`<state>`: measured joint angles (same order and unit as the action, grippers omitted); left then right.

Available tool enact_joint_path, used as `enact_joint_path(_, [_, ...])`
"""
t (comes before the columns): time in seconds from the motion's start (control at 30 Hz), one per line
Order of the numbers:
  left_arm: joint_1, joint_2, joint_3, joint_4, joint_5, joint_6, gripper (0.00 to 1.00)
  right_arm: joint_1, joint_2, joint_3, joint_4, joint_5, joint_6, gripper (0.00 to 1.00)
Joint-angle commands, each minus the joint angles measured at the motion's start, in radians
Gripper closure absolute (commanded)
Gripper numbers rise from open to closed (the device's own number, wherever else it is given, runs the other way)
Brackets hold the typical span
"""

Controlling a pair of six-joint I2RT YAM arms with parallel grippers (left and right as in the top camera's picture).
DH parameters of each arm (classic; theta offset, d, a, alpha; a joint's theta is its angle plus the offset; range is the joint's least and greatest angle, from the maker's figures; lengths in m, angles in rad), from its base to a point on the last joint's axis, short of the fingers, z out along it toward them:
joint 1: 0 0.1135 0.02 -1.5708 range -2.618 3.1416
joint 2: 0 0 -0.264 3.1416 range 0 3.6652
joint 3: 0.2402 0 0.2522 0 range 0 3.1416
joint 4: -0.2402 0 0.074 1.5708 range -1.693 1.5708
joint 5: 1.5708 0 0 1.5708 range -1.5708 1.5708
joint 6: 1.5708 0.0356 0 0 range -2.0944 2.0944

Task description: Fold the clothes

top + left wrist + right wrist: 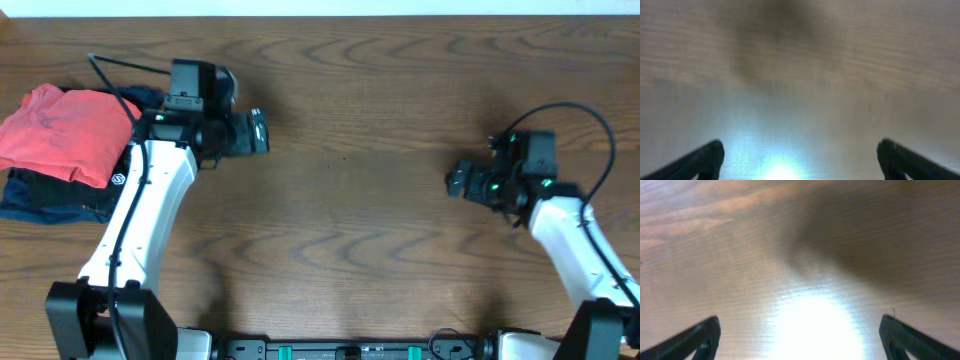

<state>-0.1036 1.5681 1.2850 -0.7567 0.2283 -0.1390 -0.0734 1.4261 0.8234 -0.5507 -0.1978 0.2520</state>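
Observation:
The coral-red T-shirt lies folded on top of a pile at the table's far left, in the overhead view only. My left gripper is to the right of the pile, over bare wood, open and empty; its wrist view shows only tabletop between the fingers. My right gripper is at the right side of the table, open and empty, with only wood between its fingers in its wrist view.
Under the red shirt lie a folded black garment with a small white logo and a folded navy-blue garment. The wooden table spans the view. The left arm runs close past the pile's right edge.

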Motion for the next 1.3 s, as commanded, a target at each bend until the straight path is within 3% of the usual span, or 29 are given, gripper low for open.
enact_joint_path(0.0, [-0.010, -0.101, -0.001, -0.055, -0.046, 0.044, 0.01, -0.030, -0.055, 0.101, -0.117, 0.094, -0.041, 0.01])
enact_joint_path(0.17, [-0.053, -0.355, -0.099, -0.054, -0.047, 0.103, 0.01, -0.030, -0.255, 0.048, -0.163, 0.111, -0.028, 0.01])
enact_joint_path(0.37, [-0.073, -0.806, -0.296, -0.002, -0.047, 0.101, 0.02, -0.030, -0.699, -0.134, -0.154, 0.132, -0.012, 0.09])
enact_joint_path(0.4, [-0.073, -0.875, -0.321, -0.002, -0.047, 0.101, 0.02, -0.030, -0.775, -0.158, -0.154, 0.136, -0.013, 0.01])
enact_joint_path(0.67, [-0.073, -1.252, -0.365, 0.002, -0.047, 0.101, 0.02, -0.030, -1.212, -0.224, -0.195, 0.145, -0.013, 0.01])
enact_joint_path(0.83, [-0.073, -1.344, -0.365, 0.002, -0.047, 0.101, 0.02, -0.030, -1.279, -0.224, -0.249, 0.145, -0.013, 0.01])
enact_joint_path(1.27, [-0.073, -1.349, -0.365, -0.059, -0.047, 0.101, 0.02, -0.030, -1.277, -0.225, -0.537, 0.147, -0.013, 0.01])
